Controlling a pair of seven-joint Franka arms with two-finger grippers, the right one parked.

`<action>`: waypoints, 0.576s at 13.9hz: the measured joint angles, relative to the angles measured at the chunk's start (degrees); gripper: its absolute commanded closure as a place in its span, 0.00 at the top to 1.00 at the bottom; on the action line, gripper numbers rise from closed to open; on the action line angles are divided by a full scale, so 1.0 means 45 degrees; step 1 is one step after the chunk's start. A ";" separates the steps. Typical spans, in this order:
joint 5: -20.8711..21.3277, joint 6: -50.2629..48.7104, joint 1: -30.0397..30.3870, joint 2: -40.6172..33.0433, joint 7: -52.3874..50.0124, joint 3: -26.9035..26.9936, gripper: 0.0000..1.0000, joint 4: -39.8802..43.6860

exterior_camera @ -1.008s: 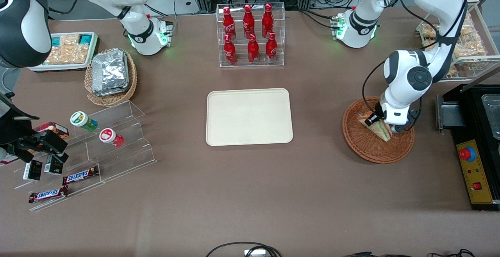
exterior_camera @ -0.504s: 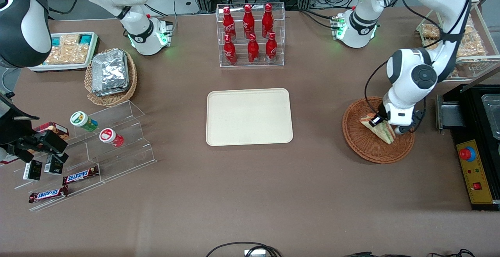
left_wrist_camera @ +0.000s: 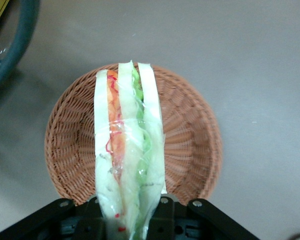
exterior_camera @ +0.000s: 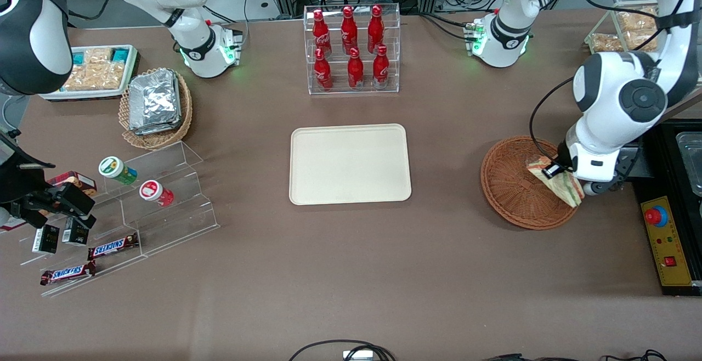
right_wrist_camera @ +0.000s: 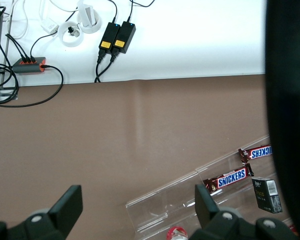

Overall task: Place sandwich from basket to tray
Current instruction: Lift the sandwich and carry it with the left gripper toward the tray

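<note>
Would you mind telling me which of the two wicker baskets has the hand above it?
The reddish-brown basket at the working arm's end: the hand hangs over its rim, shut on the sandwich. The tan basket holds foil packets.

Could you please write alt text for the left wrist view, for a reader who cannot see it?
A plastic-wrapped sandwich with white bread and orange, red and green filling is clamped in the left arm's gripper, held above a round reddish-brown wicker basket that sits on a brown table.
</note>
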 measured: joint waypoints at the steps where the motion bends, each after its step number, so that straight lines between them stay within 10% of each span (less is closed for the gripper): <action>1: 0.0000 -0.0213 -0.0023 0.0009 0.0001 -0.0297 0.00 0.0195; 8: 0.0004 -0.1159 -0.0149 0.0192 -0.0065 -0.3372 0.00 0.1245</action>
